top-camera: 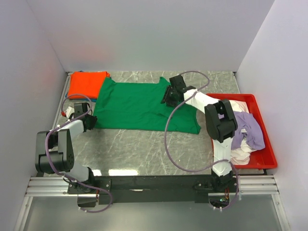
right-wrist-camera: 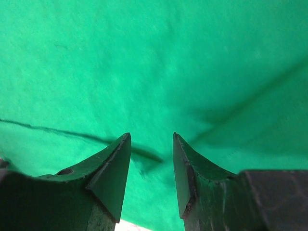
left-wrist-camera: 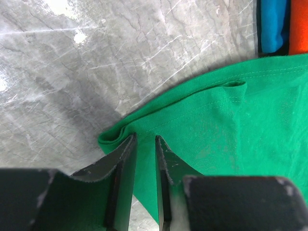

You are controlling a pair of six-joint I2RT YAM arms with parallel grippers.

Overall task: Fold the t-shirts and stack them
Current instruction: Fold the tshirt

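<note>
Left wrist view puts your left gripper (left-wrist-camera: 144, 140) at a doubled-over corner of the green t-shirt (left-wrist-camera: 231, 125). Its jaws stand a narrow slit apart with green cloth showing in the gap, and you cannot tell whether they pinch it. Your right gripper (right-wrist-camera: 151, 137) hangs released, jaws apart, over the shirt's far right part beside a dark crease. The shirt lies spread on the marble table (top-camera: 144, 149). At its far left corner sits the folded orange t-shirt (top-camera: 86, 84) on the blue t-shirt (left-wrist-camera: 274, 24). To the right, the red tray (top-camera: 267, 139) holds the crumpled lilac t-shirt (top-camera: 250, 130) and white t-shirt (top-camera: 239, 107).
</note>
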